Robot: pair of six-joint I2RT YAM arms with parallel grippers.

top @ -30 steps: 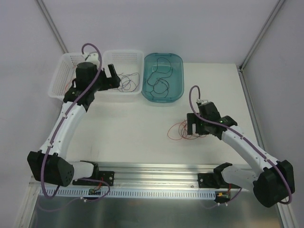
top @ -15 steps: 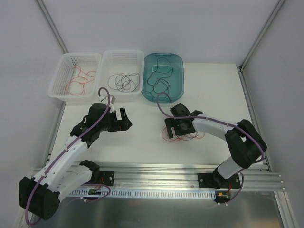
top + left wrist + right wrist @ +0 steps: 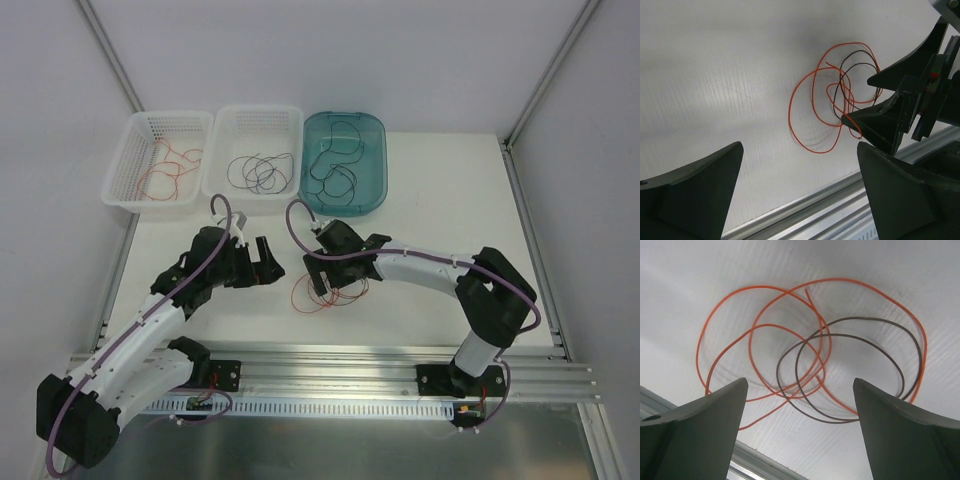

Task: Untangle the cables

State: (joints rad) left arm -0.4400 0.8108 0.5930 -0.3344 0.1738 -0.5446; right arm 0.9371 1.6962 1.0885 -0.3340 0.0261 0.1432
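The tangled orange and dark cables [image 3: 812,352] lie near the middle of the table [image 3: 440,200], under the right gripper [image 3: 322,280], whose fingers are apart. Best to pinch one orange loop only (dark strands cross it). The left gripper [image 3: 266,262], also spread, could take the dark wire.

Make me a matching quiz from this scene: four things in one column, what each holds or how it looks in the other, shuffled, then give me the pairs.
Column one:
1. leftmost white basket
2. teal tub
3. loose tangle of cables
4. left gripper

Column two:
A. red-orange and black mixed together
B. open, holding nothing
C. holds black only
D. holds red-orange only

Pairs: 1-D, 2-C, 3-A, 4-B
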